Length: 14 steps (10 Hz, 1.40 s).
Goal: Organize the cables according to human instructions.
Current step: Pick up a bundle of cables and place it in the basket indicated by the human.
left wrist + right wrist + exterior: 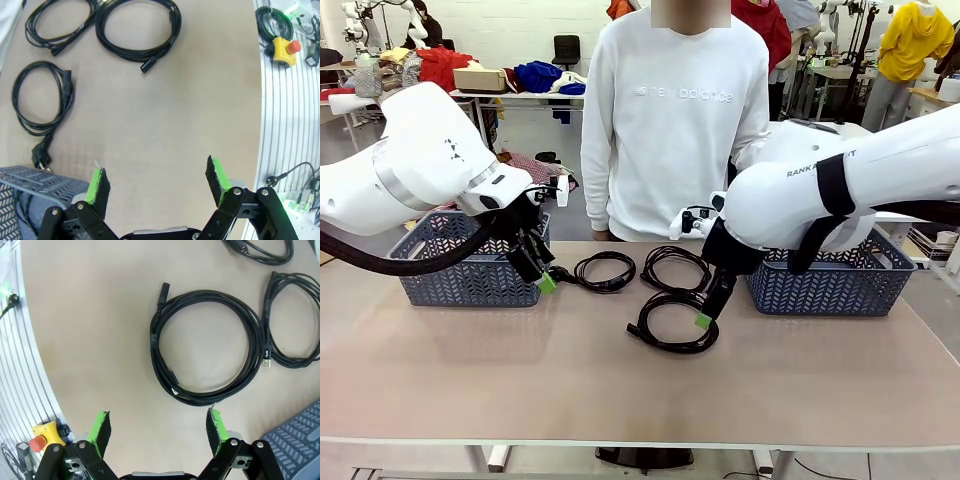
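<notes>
3 coiled black cables lie on the tan counter (pixel 520 380) between a left basket (pixel 470 285) and a right basket (pixel 830 290). The left gripper (pixel 546 283) hovers, fingers wide, just beside the left coil (pixel 68 95). The right gripper (pixel 157 417), fingers also wide, hangs over the rim of the near coil (pixel 156 347). The far coil (pixel 267 315) lies closer to the person. Each cable looks light, limp and rubbery, so loops may spill if 1 strand is lifted. The safest hold is probably across the whole bundled ring, away from the plugs.
</notes>
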Each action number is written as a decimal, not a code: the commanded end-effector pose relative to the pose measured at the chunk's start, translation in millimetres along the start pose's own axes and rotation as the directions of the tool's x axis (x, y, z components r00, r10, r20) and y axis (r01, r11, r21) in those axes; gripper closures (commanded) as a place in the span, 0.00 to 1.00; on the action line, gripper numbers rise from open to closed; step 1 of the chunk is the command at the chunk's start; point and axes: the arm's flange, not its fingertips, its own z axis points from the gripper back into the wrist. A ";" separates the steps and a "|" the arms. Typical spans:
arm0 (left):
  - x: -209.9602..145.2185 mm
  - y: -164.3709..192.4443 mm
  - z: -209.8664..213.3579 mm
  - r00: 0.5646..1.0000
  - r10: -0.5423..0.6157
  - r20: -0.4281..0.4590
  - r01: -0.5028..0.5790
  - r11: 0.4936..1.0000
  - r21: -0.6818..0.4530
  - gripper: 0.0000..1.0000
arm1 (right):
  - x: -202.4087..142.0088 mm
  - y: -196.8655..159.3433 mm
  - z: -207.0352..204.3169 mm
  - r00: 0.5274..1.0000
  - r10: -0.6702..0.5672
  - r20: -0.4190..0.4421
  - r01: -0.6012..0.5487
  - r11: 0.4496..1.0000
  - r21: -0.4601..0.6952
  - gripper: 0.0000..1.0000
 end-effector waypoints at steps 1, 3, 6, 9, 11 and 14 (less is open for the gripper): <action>-0.2 0.6 1.0 1.000 0.002 0.002 -0.002 1.000 -0.002 0.00 | 23.6 -1.7 -15.5 0.999 -0.004 -0.038 0.003 1.000 -0.023 0.00; -0.2 0.6 1.0 1.000 0.002 0.002 -0.002 1.000 -0.002 0.00 | 43.7 1.0 -32.5 0.998 0.022 -0.063 -0.024 0.999 -0.029 0.00; -0.2 0.6 1.0 1.000 0.002 0.002 -0.002 1.000 -0.002 0.00 | 62.9 2.0 -60.6 0.991 0.053 -0.124 -0.057 0.998 -0.035 0.00; -0.2 0.6 1.0 1.000 0.002 0.002 -0.002 1.000 -0.002 0.00 | 73.5 1.5 -79.9 0.983 0.068 -0.170 -0.074 0.997 -0.025 0.00; -0.2 0.6 1.0 1.000 0.002 0.002 -0.002 1.000 -0.002 0.00 | 78.0 -0.7 -91.4 0.978 0.071 -0.195 -0.072 0.997 0.000 0.00; -0.2 0.6 1.0 1.000 0.002 0.002 -0.002 1.000 -0.002 0.00 | 78.2 -1.5 -105.6 0.972 0.078 -0.220 -0.073 0.997 0.031 0.00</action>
